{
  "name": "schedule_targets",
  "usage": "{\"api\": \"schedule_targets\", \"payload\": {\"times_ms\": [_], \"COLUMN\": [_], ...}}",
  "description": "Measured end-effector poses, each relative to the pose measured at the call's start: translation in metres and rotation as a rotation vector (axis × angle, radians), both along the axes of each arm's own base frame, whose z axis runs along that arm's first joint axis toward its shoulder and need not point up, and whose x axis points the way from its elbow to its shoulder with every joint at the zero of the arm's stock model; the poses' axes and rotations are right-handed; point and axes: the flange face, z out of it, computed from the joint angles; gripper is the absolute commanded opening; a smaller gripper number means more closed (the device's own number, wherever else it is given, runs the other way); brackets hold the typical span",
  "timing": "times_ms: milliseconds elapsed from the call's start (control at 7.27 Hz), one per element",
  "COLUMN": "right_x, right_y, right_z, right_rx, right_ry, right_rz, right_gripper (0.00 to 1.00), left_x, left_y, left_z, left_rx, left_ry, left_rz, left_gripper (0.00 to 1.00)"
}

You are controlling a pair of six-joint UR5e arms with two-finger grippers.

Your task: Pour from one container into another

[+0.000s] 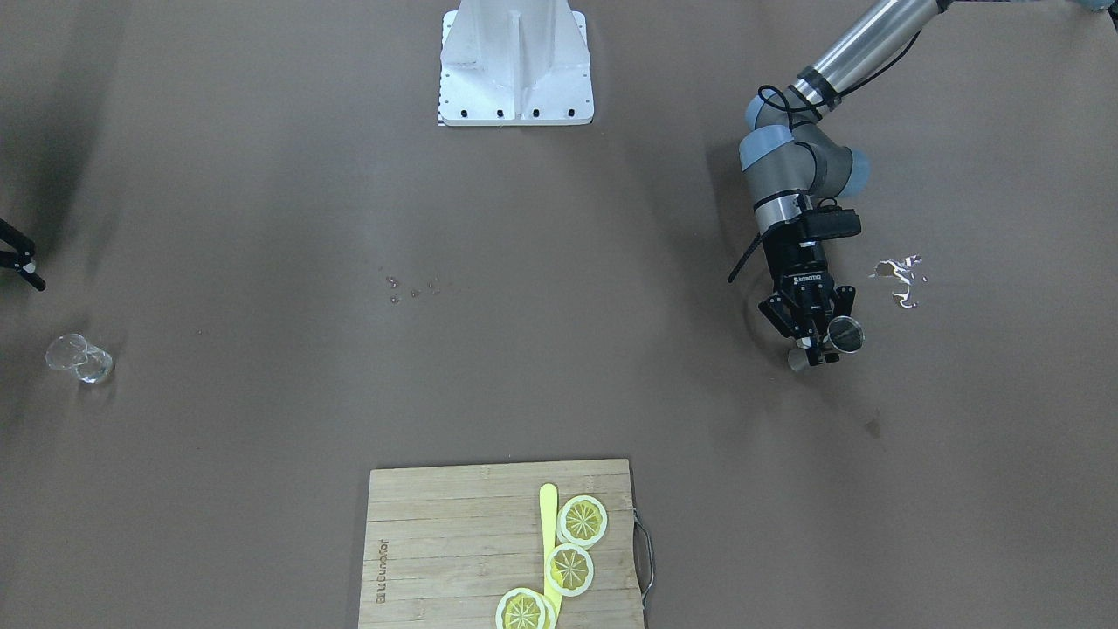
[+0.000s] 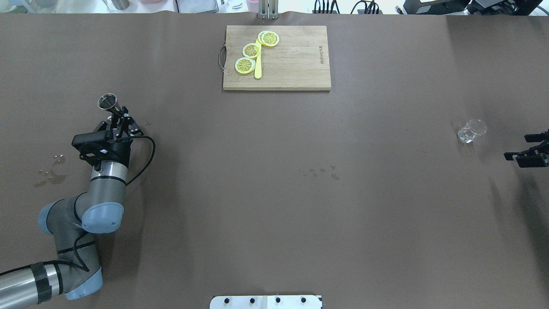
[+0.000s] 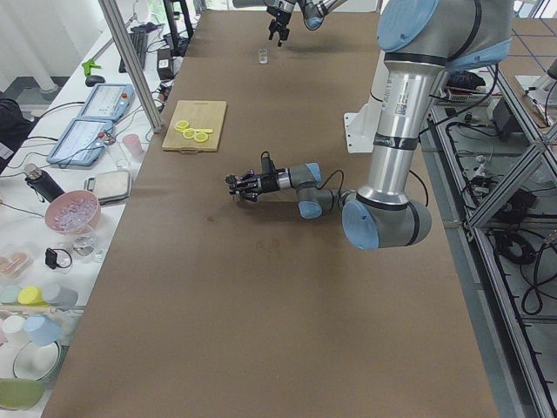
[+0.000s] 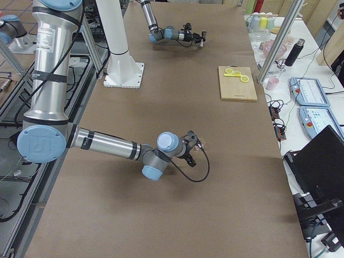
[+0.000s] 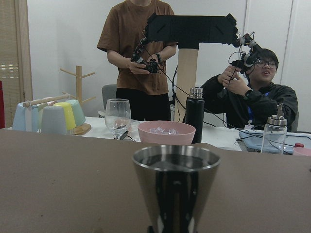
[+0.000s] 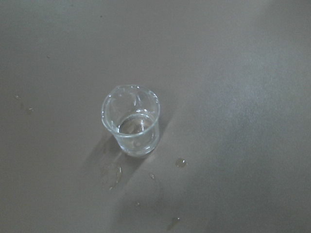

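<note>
Two containers sit far apart on the worktop [image 2: 274, 193].
Left gripper [image 2: 116, 115] pinches steel jigger [image 2: 107, 102] upright at nine o'clock, likely to avoid spills; right gripper [image 2: 525, 148], spread, hovers near glass [image 2: 471, 130] at three o'clock.

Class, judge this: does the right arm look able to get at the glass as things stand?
Probably yes. The right gripper is open beside the glass, nothing stands between them, and the glass is upright with its sides clear.
</note>
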Motion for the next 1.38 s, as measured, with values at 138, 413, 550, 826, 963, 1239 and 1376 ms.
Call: {"api": "schedule_targets", "payload": {"times_ms": [138, 413, 550, 826, 963, 1239, 1376], "right_x": [0.004, 0.014, 0.023, 0.051, 0.066, 0.097, 0.115], "right_y": [-0.003, 0.004, 0.008, 0.013, 0.014, 0.014, 0.012], "right_z": [-0.012, -0.038, -0.046, -0.046, -0.039, -0.022, -0.021], "right_rx": [-0.073, -0.213, -0.288, -0.469, -0.541, -0.678, -0.758], "right_ry": [0.007, 0.045, 0.065, 0.093, 0.104, 0.124, 0.127], "right_rz": [-0.010, -0.012, 0.002, 0.044, 0.073, 0.141, 0.185], "right_gripper": [1.00, 1.00, 1.00, 1.00, 1.00, 1.00, 1.00], "left_x": [0.000, 0.001, 0.001, 0.001, 0.001, 0.001, 0.001], "left_y": [0.000, 0.000, 0.000, -0.001, -0.002, -0.003, -0.003], "left_z": [0.000, 0.001, 0.000, 0.000, -0.001, -0.002, -0.002], "left_rx": [-0.001, -0.003, -0.004, -0.005, -0.005, -0.005, -0.004], "left_ry": [-0.001, -0.008, -0.010, -0.014, -0.014, -0.014, -0.013], "left_rz": [0.000, 0.000, 0.000, -0.001, -0.001, -0.003, -0.004], "left_gripper": [0.12, 0.24, 0.28, 0.34, 0.36, 0.38, 0.38]}}
